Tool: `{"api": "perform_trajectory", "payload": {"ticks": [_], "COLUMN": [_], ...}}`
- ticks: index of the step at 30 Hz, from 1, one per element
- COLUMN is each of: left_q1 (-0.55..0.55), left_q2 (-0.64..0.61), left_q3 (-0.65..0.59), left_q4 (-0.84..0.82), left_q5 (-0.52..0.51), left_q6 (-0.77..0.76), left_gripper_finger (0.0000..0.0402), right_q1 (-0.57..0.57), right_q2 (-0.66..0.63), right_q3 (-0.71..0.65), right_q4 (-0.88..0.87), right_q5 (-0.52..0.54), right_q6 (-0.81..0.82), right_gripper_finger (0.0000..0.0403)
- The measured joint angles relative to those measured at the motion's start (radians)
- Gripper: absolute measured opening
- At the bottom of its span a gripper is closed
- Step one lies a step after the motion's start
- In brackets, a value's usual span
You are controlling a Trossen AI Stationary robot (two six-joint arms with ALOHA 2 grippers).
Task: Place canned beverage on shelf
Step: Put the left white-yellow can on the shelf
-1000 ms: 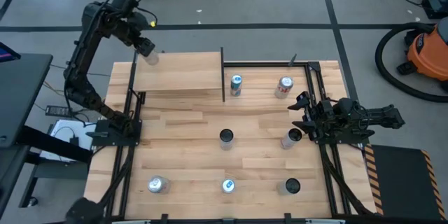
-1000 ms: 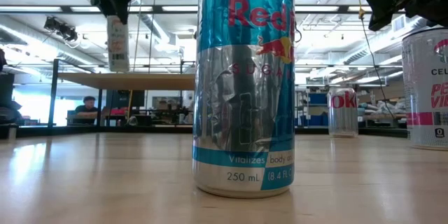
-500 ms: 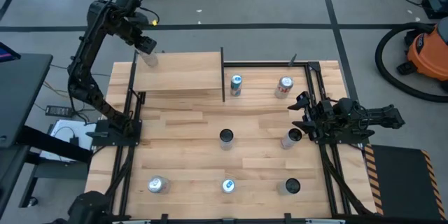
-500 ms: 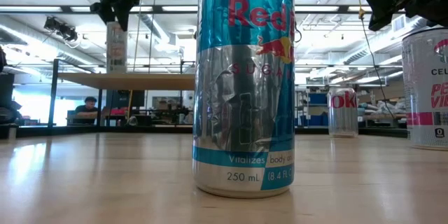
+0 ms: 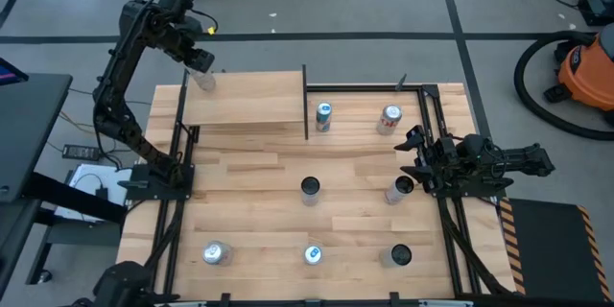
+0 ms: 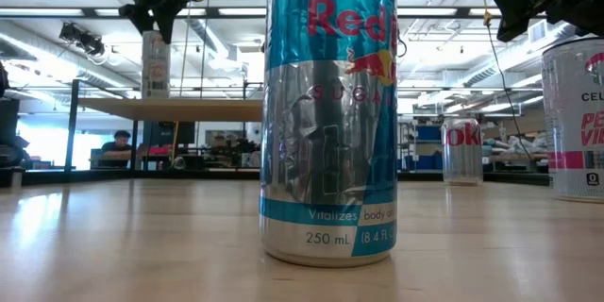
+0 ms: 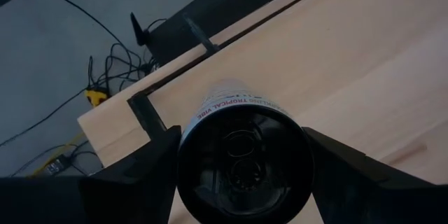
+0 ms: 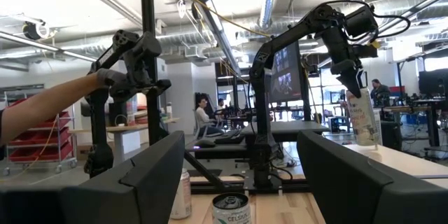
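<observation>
Shelf (image 5: 247, 98) at upper left of the high view; pale can (image 5: 203, 80) upright on its far-left corner, grasped by left claw (image 5: 198, 65); release straight, lift clear without tipping; right claw (image 5: 413, 161) waiting half-parted, empty

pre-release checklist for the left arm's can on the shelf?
1. Can upright: ok.
2. Can base on the shelf panel: ok in the low view, it appears to rest on the panel.
3. Margin from the edge: not ok, the can sits at the shelf's far left corner near the black rod.
4. Left gripper on the can: ok, fingers flank its top in the left wrist view.
5. Right gripper clear of the shelf: ok, open at the table's right side.
6. Clear space on the shelf around the can: ok.
</observation>
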Motion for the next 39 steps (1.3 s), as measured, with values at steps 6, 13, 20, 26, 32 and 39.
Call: {"api": "perform_trajectory", "payload": {"ticks": [6,13,20,26,32,39], "left_q1": [0.000,0.000,-0.002,-0.002,-0.002,-0.002], "left_q2": [0.000,0.000,-0.006,0.002,0.002,0.002], "left_q3": [0.000,-0.053,-0.098,-0.050,-0.049,-0.049], "left_q4": [0.000,0.004,0.015,-0.008,-0.006,-0.005], "left_q5": [0.003,0.001,0.009,0.011,0.012,0.009], "left_q6": [0.024,0.022,0.075,0.072,0.072,0.087], "left_gripper_finger": [0.0264,0.0264,0.0264,0.0264,0.0264,0.0287], "right_q1": [0.000,0.000,0.000,0.000,0.000,0.000], "right_q2": [0.000,0.000,0.000,0.000,0.000,0.000], "right_q3": [0.000,0.000,0.000,0.000,0.000,0.000], "right_q4": [0.000,0.000,0.000,0.000,0.000,0.000], "right_q5": [0.000,0.000,0.000,0.000,0.000,0.000], "right_q6": [0.000,0.000,0.000,0.000,0.000,0.000], "right_gripper_finger": [0.0285,0.0285,0.0285,0.0285,0.0285,0.0285]}}
